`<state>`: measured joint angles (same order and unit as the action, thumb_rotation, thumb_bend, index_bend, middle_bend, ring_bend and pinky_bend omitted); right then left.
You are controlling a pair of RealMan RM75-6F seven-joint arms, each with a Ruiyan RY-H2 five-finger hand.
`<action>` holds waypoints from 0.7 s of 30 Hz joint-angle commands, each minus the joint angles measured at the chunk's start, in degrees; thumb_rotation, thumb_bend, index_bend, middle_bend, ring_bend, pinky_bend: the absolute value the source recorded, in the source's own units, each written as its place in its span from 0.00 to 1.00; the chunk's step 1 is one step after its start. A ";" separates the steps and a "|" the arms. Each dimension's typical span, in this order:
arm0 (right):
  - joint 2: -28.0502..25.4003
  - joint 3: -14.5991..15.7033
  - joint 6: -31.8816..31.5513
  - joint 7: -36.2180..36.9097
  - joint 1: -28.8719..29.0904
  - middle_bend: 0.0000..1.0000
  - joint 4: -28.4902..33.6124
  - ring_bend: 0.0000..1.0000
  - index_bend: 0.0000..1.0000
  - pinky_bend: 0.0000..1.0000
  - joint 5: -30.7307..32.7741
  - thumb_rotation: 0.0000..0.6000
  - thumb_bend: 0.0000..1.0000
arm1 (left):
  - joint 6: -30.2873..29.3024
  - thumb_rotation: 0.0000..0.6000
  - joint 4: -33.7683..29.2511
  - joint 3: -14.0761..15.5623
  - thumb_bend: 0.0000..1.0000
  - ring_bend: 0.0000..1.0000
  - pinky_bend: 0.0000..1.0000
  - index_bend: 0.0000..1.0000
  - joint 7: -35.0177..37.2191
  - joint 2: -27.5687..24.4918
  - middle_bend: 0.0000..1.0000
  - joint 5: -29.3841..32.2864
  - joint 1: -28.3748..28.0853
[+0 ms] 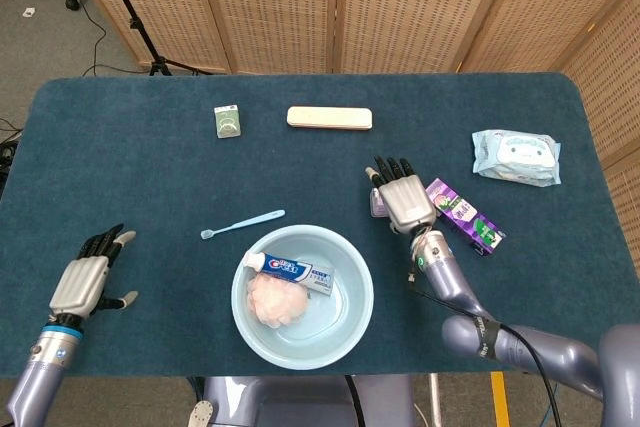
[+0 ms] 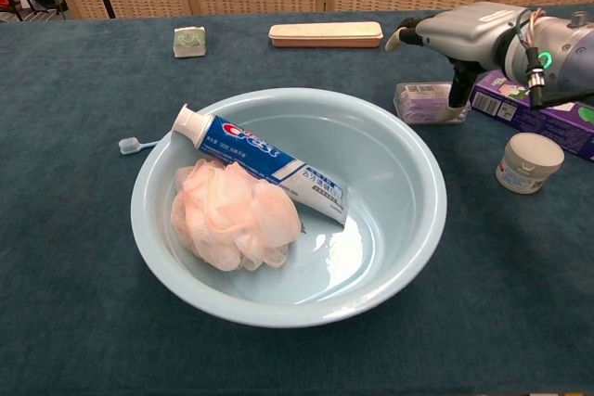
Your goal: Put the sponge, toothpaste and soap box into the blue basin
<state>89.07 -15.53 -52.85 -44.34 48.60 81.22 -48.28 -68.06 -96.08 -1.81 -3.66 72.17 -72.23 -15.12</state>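
Observation:
The light blue basin point(image 1: 364, 294) point(image 2: 434, 199) stands at the table's front centre. In it lie the pink sponge point(image 1: 274, 301) point(image 2: 237, 213) and the blue and white toothpaste tube point(image 1: 291, 269) point(image 2: 262, 157). The clear soap box point(image 1: 377, 204) point(image 2: 419, 102) with a purple bar rests on the table, right of the basin's far side. My right hand point(image 1: 403, 199) point(image 2: 467, 31) hovers over it with fingers spread, and its thumb hangs down at the box's right end. My left hand point(image 1: 84, 281) is open and empty near the front left edge.
A purple carton point(image 1: 466, 216) point(image 2: 535, 110) and a white jar point(image 2: 529, 161) sit just right of the soap box. A blue toothbrush point(image 1: 243, 223) lies left of the basin. Further back are a green item point(image 1: 228, 122), a beige case point(image 1: 329, 118) and a wipes pack point(image 1: 516, 156).

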 commanded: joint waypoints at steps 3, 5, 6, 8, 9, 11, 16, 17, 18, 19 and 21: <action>0.90 0.72 0.75 -0.37 1.41 0.00 -2.65 0.00 0.14 0.07 1.77 1.00 0.18 | 0.22 1.00 0.00 0.14 0.22 0.00 0.00 0.00 0.00 0.16 0.00 -0.30 -0.04; 1.26 0.80 1.07 -0.59 2.11 0.00 -4.05 0.00 0.14 0.07 2.82 1.00 0.18 | 0.22 1.00 -0.02 0.22 0.22 0.00 0.00 0.00 0.13 0.19 0.00 -0.61 -0.02; 1.40 0.83 1.16 -0.67 2.39 0.00 -4.60 0.00 0.14 0.07 3.19 1.00 0.18 | 0.22 1.00 -0.02 0.23 0.22 0.00 0.00 0.00 0.16 0.20 0.00 -0.69 -0.01; 1.68 0.96 1.36 -0.87 2.96 0.00 -5.59 0.00 0.14 0.07 4.07 1.00 0.18 | 0.27 1.00 0.00 0.25 0.22 0.00 0.00 0.00 0.20 0.23 0.00 -0.78 -0.01; 1.76 1.05 1.43 -0.99 3.19 0.00 -5.97 0.00 0.15 0.07 4.38 1.00 0.18 | 0.32 1.00 0.01 0.25 0.22 0.00 0.00 0.00 0.22 0.24 0.00 -0.80 -0.02; 1.92 1.26 1.49 -1.33 3.57 0.00 -6.64 0.00 0.15 0.07 4.92 1.00 0.19 | 0.34 1.00 0.01 0.25 0.22 0.00 0.00 0.00 0.26 0.25 0.00 -0.88 -0.03; 2.28 1.69 1.41 -1.56 4.23 0.00 -7.85 0.00 0.20 0.07 6.11 1.00 0.20 | 0.37 1.00 -0.10 0.35 0.22 0.00 0.00 0.00 0.48 0.23 0.00 -1.28 -0.01; 2.33 1.85 1.41 -1.60 4.31 0.00 -8.08 0.00 0.20 0.07 6.29 1.00 0.21 | 0.39 1.00 -0.11 0.36 0.22 0.00 0.00 0.00 0.52 0.21 0.00 -1.34 -0.01; 2.37 2.05 1.39 -1.66 4.40 0.00 -8.31 0.00 0.21 0.07 6.57 1.00 0.21 | 0.41 1.00 -0.15 0.38 0.23 0.00 0.00 0.00 0.60 0.18 0.00 -1.45 -0.01; 2.41 2.32 1.31 -1.83 4.45 0.00 -8.66 0.00 0.22 0.07 6.85 1.00 0.21 | 0.39 1.00 -0.26 0.40 0.23 0.00 0.00 0.00 0.75 0.14 0.00 -1.62 0.00; 2.49 2.59 1.13 -2.02 4.58 0.00 -9.09 0.00 0.22 0.07 7.18 1.00 0.21 | 0.37 1.00 -0.34 0.47 0.23 0.00 0.00 0.00 0.95 0.05 0.00 -1.88 0.02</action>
<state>91.52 -13.07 -51.64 -46.25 53.10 72.26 -41.24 -67.69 -96.39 -1.36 -2.73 72.25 -74.08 -15.10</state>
